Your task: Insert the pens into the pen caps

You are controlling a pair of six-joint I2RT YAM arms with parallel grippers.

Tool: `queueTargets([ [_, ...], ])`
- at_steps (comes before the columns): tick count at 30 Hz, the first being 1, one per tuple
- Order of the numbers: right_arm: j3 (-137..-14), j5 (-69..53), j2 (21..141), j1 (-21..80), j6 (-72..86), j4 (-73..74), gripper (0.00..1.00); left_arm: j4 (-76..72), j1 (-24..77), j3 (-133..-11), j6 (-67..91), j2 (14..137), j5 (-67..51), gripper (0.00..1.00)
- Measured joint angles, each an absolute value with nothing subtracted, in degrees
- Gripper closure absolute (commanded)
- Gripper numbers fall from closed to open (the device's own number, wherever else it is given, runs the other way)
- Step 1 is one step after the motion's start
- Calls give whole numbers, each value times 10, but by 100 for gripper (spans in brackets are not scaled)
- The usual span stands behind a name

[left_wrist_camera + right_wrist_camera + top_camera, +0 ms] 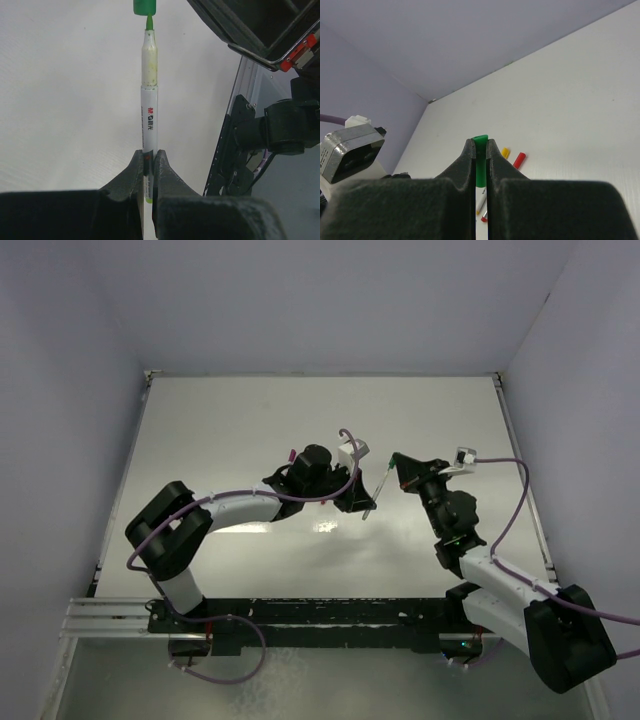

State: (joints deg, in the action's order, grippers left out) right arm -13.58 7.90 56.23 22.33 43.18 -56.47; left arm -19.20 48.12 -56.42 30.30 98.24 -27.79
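And the left gripper [148, 159] is clamped on the green-tipped pen [149, 100], its axis lined straight up with the green cap [144, 6] pinched in the shut right gripper [480, 150], nib right at the mouth.

You see green-tipped pen [149, 100], nib at mouth of green cap [144, 6] | yellow cap [505, 152], red cap [519, 160] side by side on tabletop [580, 100]
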Motion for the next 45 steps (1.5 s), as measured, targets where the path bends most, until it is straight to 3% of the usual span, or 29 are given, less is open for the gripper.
queueTargets([
  [45, -116, 43, 578, 224, 461, -596, 100, -187, 481, -569, 302, 985, -266, 100],
])
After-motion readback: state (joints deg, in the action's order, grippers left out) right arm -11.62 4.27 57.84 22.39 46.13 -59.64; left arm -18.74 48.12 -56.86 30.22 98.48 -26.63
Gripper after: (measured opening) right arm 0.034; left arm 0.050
